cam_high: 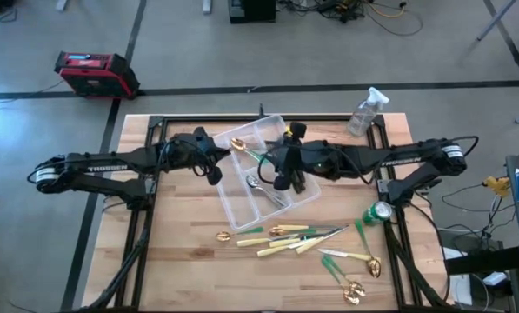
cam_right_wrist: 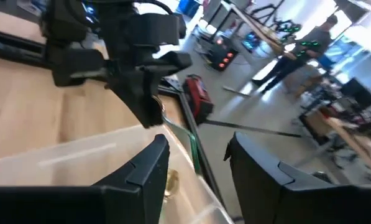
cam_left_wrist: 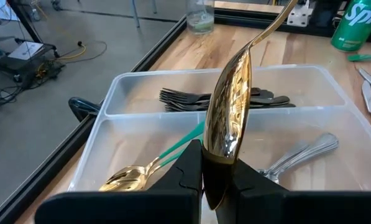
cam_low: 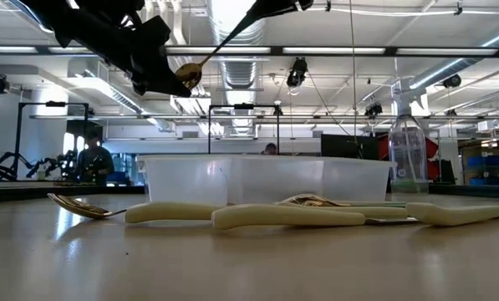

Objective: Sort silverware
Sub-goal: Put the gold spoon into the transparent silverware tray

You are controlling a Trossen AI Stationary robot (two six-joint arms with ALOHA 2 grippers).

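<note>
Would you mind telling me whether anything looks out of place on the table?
Yes: a green soda can lies near the table's right edge, among the loose cutlery. It looks odd because it is not silverware.

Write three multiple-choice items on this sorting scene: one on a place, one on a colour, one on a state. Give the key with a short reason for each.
1. Where do the dark forks lie?
A. In a compartment of the clear tray
B. On the bare table beside the green can
C. In the right gripper

2. What colour is the spoon at the left gripper?
A. Silver
B. Gold
C. Green

3. How does the right gripper stand?
A. Shut on a knife
B. Shut on a fork
C. Open, holding nothing

Key: 1 A, the left wrist view shows the forks together in one tray compartment. 2 B, the bowl clamped between the left fingers is shiny gold. 3 C, the right wrist view shows a plain gap between its fingers with nothing gripped in it.
</note>
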